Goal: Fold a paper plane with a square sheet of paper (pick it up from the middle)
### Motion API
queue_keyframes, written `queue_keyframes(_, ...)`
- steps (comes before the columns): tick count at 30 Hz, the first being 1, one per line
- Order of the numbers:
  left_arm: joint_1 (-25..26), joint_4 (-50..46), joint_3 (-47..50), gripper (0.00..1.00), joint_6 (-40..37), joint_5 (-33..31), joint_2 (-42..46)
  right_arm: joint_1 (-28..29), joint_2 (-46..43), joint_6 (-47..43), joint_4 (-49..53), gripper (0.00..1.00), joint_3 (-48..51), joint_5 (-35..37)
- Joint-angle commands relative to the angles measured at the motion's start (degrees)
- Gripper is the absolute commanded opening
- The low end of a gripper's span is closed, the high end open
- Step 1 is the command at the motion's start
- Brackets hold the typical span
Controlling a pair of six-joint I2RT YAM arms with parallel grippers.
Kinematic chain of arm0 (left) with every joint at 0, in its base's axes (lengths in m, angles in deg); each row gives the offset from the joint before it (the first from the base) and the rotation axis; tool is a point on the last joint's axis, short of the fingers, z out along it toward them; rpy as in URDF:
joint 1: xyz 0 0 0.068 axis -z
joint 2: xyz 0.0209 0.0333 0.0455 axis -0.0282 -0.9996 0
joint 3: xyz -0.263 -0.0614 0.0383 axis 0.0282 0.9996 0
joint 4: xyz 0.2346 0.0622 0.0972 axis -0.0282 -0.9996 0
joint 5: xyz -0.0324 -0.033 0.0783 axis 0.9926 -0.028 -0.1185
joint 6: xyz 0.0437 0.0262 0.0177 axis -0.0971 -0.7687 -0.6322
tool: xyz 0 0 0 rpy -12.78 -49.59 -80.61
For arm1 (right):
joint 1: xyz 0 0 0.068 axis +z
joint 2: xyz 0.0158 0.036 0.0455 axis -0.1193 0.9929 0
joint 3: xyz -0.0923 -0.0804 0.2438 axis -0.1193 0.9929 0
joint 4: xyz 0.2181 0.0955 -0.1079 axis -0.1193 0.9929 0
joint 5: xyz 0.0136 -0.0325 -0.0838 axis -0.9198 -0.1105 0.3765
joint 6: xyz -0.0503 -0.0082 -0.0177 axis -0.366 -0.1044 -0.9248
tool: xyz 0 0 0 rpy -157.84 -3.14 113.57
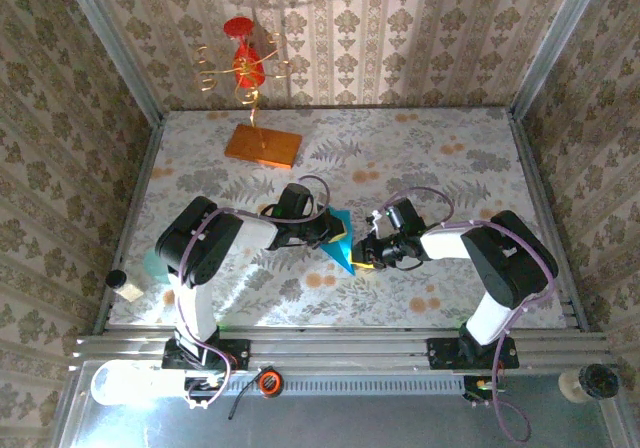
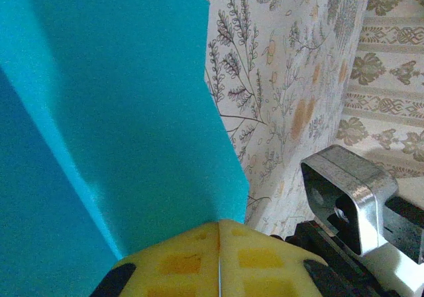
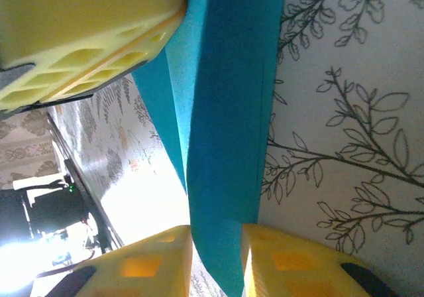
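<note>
Pinching the half-folded cyan sheet of paper point(image 2: 126, 111) shut in my left gripper point(image 2: 218, 242) over the middle of the table point(image 1: 450, 178), my right gripper point(image 3: 217, 237) straddling it with jaws parted, I judge it feather-light, limp and easily creased, best held close to the fold.

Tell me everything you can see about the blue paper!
The blue paper is thin, plain cyan and matte, already folded into a pointed shape with a long crease and overlapping layers. It is held up over the flowery table, not lying flat. The left gripper is shut on one edge, jaws pressed together. On the right gripper the jaws stand apart, a folded strip passing between them.
</note>
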Motion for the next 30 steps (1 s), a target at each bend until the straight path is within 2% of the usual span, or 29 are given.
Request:
queue_keyframes(1, 0.32, -1.15, -1.11, 0.10, -1.56, -0.15, -0.57, 1.53, -0.95, -2.29, 4.64, 0.28, -1.10, 2.08)
queue_keyframes(4, 0.37, -1.39, -1.11, 0.10, -1.65, -0.21, -0.44, 2.24, -2.66, -3.33, 6.66, 0.28, -1.66, 4.84)
queue_keyframes(11, 0.36, -1.59, -1.09, 0.10, -1.59, -0.25, -0.52, 3.99, -4.68, -5.24, 9.78, 0.37, -2.80, 7.76)
queue_keyframes(30, 0.36, -1.82, -1.16, 0.10, -1.57, -0.25, -0.38, 6.17, -1.54, -6.84, 10.52, 0.31, -5.76, 11.67)
